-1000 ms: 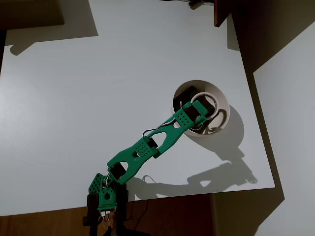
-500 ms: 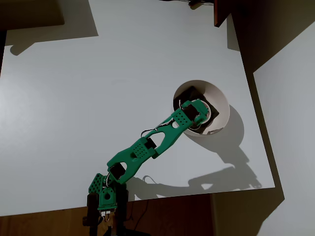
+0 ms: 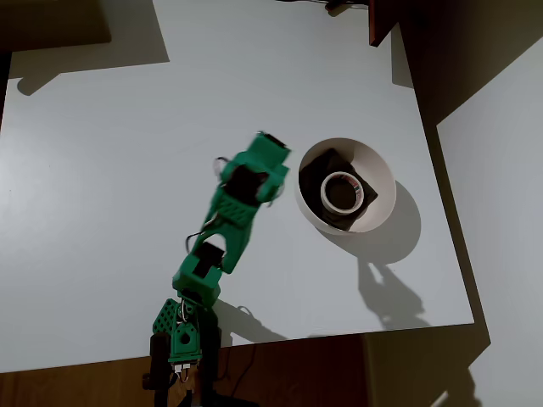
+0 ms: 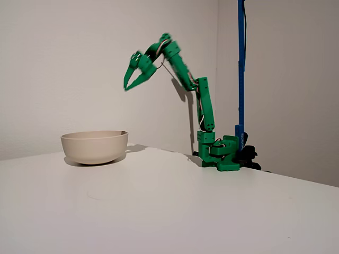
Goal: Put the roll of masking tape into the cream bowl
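The roll of masking tape (image 3: 343, 192) lies flat inside the cream bowl (image 3: 383, 172), on the dark brown square patch, its pinkish core showing. From the side, the cream bowl (image 4: 95, 146) hides the tape. My green gripper (image 4: 128, 83) is raised high in the air, well above the bowl and to its right in the fixed view, with its fingers shut and nothing between them. From overhead the green arm (image 3: 246, 188) is folded back, left of the bowl.
The arm's base (image 4: 221, 154) sits at the table's edge beside a blue pole (image 4: 241, 69). A dark brown corner (image 3: 383, 19) juts in at the table's top right in the overhead view. The table's right edge runs close to the bowl.
The gripper was down in the bowl with the tape. It has let go, lifted up and pulled back to the left, leaving the tape lying in the bowl.
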{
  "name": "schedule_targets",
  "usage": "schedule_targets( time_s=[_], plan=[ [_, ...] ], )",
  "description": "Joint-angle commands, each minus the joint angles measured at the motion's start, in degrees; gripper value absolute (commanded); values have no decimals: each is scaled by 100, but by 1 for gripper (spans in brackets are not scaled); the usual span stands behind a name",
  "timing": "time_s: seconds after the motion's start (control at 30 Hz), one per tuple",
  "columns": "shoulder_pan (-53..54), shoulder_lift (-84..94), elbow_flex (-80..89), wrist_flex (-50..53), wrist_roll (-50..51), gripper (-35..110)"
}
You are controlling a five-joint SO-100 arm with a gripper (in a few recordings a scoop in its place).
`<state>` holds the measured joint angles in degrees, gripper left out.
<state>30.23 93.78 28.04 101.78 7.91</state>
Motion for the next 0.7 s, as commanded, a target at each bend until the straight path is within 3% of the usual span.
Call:
schedule_targets(
  time_s=[0.0, 0.2, 0.37, 0.67],
  plan=[
    [-809, 1626, 246, 501, -70, -8],
    [-2074, 3384, 2206, 404, -387, -8],
    [-2874, 5133, 4658, -281, -580, -8],
    [-2971, 7567, 8903, -1485, -1072, -8]
  ],
)
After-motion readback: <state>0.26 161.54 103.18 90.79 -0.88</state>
